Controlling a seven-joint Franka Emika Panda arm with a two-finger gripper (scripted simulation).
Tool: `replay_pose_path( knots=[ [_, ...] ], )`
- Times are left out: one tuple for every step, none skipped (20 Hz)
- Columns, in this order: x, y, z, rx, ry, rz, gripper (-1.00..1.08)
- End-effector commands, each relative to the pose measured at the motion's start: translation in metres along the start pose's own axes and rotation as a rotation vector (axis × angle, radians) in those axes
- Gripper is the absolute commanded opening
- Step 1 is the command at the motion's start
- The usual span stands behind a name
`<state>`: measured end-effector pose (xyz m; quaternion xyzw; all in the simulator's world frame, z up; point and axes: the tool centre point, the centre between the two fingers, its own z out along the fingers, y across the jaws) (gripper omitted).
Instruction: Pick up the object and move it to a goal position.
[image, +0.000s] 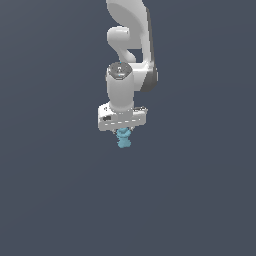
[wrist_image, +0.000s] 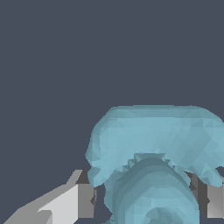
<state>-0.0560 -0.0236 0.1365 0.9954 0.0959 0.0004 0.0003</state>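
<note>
The object is a small light-blue knobbly piece that hangs just under my white gripper in the exterior view, near the middle of the picture. It is much narrower than the gripper's body. In the wrist view the object fills the space between the two grey fingers, which press on its sides. The gripper is shut on it. My fingertips are just visible on either side of the object's top in the exterior view.
The white arm comes down from the top of the exterior view. All around is a plain dark grey-blue ground with no other objects or edges in sight.
</note>
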Motion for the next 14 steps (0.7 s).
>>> replay_pose_path(
  knots=[
    [-0.008,-0.005,-0.014,0.0,0.0,0.0,-1.0],
    [-0.011,-0.007,-0.019,0.0,0.0,0.0,-1.0],
    [-0.013,-0.009,-0.023,0.0,0.0,0.0,-1.0],
    [-0.016,-0.01,-0.027,0.0,0.0,0.0,-1.0],
    [-0.018,-0.012,-0.031,0.0,0.0,0.0,-1.0],
    [-0.019,-0.013,-0.034,0.0,0.0,0.0,-1.0],
    [-0.021,-0.014,-0.037,0.0,0.0,0.0,-1.0],
    [-0.022,-0.015,-0.039,0.0,0.0,0.0,-1.0],
    [-0.023,-0.016,-0.042,0.0,0.0,0.0,-1.0],
    [-0.024,-0.017,-0.043,0.0,0.0,0.0,-1.0],
    [-0.025,-0.017,-0.045,0.0,0.0,0.0,-1.0],
    [-0.026,-0.018,-0.046,0.0,0.0,0.0,-1.0],
    [-0.026,-0.018,-0.047,0.0,0.0,0.0,-1.0],
    [-0.026,-0.018,-0.047,0.0,0.0,0.0,-1.0]
  ],
)
